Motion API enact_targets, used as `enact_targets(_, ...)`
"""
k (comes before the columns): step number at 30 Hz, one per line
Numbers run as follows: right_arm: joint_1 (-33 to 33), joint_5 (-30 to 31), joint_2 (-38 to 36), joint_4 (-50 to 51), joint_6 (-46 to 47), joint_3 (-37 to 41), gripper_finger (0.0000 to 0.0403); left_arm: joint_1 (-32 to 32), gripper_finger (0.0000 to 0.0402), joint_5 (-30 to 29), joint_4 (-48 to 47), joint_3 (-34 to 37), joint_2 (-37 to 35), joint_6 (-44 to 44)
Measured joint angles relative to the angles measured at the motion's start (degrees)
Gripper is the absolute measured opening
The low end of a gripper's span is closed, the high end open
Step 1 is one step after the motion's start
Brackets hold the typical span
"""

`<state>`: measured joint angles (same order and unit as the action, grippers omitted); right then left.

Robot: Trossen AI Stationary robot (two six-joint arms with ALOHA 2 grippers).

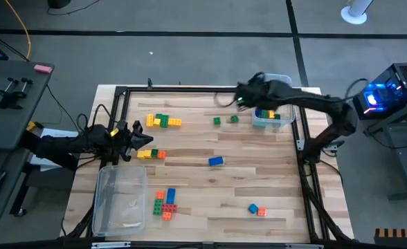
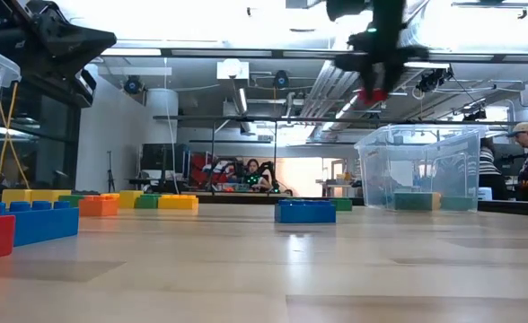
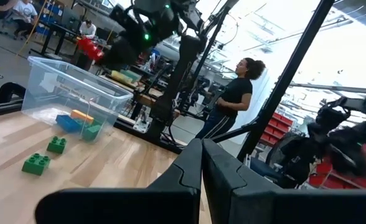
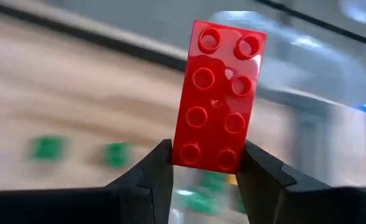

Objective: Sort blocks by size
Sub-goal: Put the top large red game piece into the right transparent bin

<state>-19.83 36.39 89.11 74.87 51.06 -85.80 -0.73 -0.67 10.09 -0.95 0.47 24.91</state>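
My right gripper [image 1: 242, 97] is shut on a long red brick [image 4: 217, 93], high above the table's far side, just left of the clear bin [image 1: 273, 117] that holds several blocks. The brick also shows in the low view [image 2: 373, 94]. My left gripper [image 1: 145, 138] is shut and empty, held above the table's left side near a yellow and orange block pair [image 1: 151, 154]. Loose blocks lie flat on the table: a yellow and green group [image 1: 163, 121], two small green ones [image 1: 225, 120], a blue one [image 1: 216, 161]. My right gripper pinches the red brick's two long sides near one end [image 4: 189, 152] between its two fingers. The brick's studded face is turned toward the wrist camera, and its length runs on past the fingertips. The brick is lifted clear, high above the table.
A second clear bin [image 1: 120, 200] stands at the near left. More blocks lie beside it [image 1: 165, 203] and at the near right [image 1: 257, 209]. A black frame [image 1: 304, 149] runs around the table. People stand in the room beyond the table.
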Motion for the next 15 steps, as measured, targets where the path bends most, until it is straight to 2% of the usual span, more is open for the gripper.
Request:
enact_targets(3, -4.35, 0.82, -1.67, 8.55, 2.99, 0.0, 0.0136, 0.0, 0.0, 0.0, 0.02, 0.0, 0.0, 0.0)
enact_targets(6, -8.52, -0.05, -1.69, 12.78, 3.93, 0.09, 0.0136, 0.0, 0.0, 0.0, 0.02, 0.0, 0.0, -0.01)
enact_targets(10, -12.76, -1.69, -1.59, 8.36, -2.5, 1.11, 0.0138, 0.0, 0.0, 0.0, 0.02, 0.0, 0.0, 0.0)
enact_targets(12, -14.24, -4.08, -1.58, 6.42, -4.93, 1.65, 0.0167, 0.0, 0.0, 0.0, 0.02, 0.0, 0.0, -0.02)
enact_targets(15, -15.85, -7.7, -1.6, 4.62, -6.36, 2.34, 0.0241, 0.0, 0.0, 0.0, 0.02, 0.0, 0.0, -0.02)
